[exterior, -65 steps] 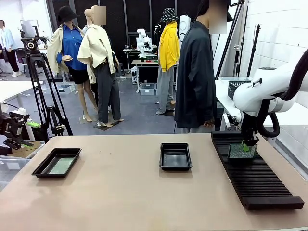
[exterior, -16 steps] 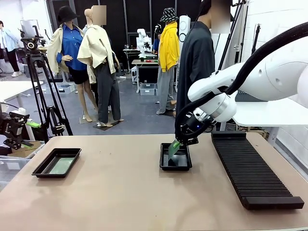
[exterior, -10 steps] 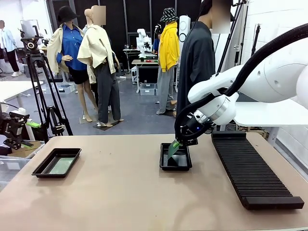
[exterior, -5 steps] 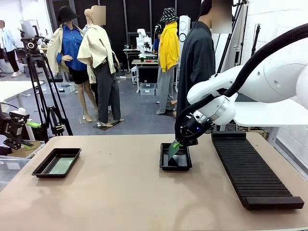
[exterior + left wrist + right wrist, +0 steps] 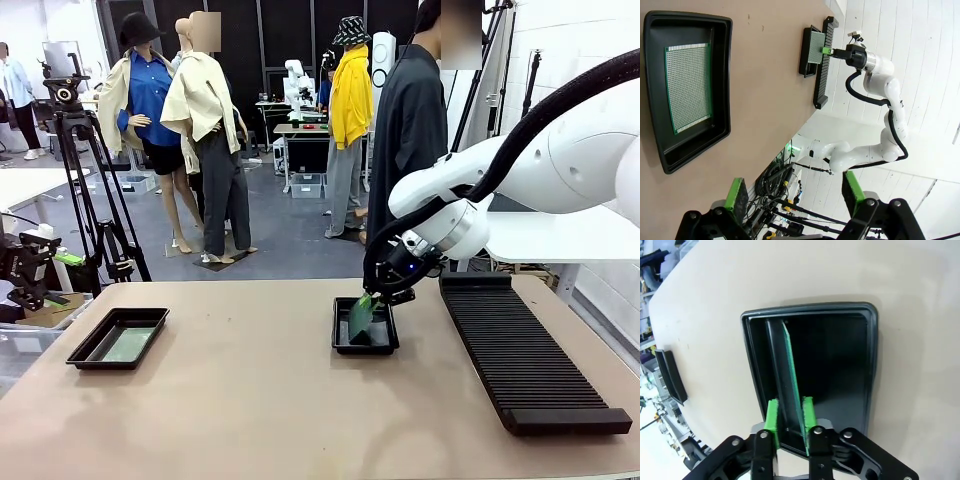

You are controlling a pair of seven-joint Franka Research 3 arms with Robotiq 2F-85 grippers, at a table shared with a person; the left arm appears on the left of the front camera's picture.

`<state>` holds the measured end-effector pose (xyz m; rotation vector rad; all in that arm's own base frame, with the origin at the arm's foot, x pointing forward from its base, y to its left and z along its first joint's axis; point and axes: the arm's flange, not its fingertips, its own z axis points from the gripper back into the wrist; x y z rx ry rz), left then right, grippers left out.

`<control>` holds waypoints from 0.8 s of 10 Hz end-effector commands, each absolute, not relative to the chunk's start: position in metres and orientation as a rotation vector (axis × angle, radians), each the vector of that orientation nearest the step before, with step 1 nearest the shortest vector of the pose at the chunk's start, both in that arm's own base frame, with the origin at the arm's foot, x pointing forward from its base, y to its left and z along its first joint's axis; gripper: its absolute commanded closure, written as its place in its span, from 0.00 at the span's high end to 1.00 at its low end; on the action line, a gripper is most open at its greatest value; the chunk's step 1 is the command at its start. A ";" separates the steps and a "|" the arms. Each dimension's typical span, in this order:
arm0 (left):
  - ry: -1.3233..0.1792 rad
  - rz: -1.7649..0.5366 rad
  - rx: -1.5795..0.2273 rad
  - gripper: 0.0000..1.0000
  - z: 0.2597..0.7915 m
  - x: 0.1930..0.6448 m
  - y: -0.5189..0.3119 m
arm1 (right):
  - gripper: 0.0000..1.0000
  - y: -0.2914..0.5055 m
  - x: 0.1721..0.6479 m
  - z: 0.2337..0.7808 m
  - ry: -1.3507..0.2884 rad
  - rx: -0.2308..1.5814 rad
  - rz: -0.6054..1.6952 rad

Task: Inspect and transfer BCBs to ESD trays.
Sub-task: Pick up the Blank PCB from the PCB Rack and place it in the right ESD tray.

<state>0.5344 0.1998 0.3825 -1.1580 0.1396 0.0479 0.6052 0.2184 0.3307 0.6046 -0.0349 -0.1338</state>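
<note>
From my right wrist camera, the right gripper (image 5: 788, 420) opens around a green BCB (image 5: 791, 374) on edge, lower edge down inside the middle ESD tray (image 5: 867, 365). The slotted rack (image 5: 530, 355) sits at three o'clock of that tray. At nine o'clock, the far-left tray (image 5: 722, 90) holds another board (image 5: 687, 87) (flat); the left gripper (image 5: 795, 192) hangs spread above it.

One green BCB (image 5: 360, 317) stood tilted on edge inside the middle ESD tray (image 5: 365, 346); a second board (image 5: 688, 87) lay flat in the black tray (image 5: 118, 337) at far left
</note>
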 end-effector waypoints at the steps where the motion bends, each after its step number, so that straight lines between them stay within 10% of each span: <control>1: 0.146 0.063 -1.133 1.00 0.385 0.531 0.197 | 0.74 0.217 0.603 0.346 -0.048 0.510 -0.168; 3: 0.146 0.063 -1.133 1.00 0.385 0.531 0.197 | 1.00 0.210 0.599 0.365 -0.054 0.411 -0.193; 8: 0.146 0.063 -1.133 1.00 0.385 0.531 0.197 | 1.00 0.208 0.594 0.384 -0.062 0.291 -0.186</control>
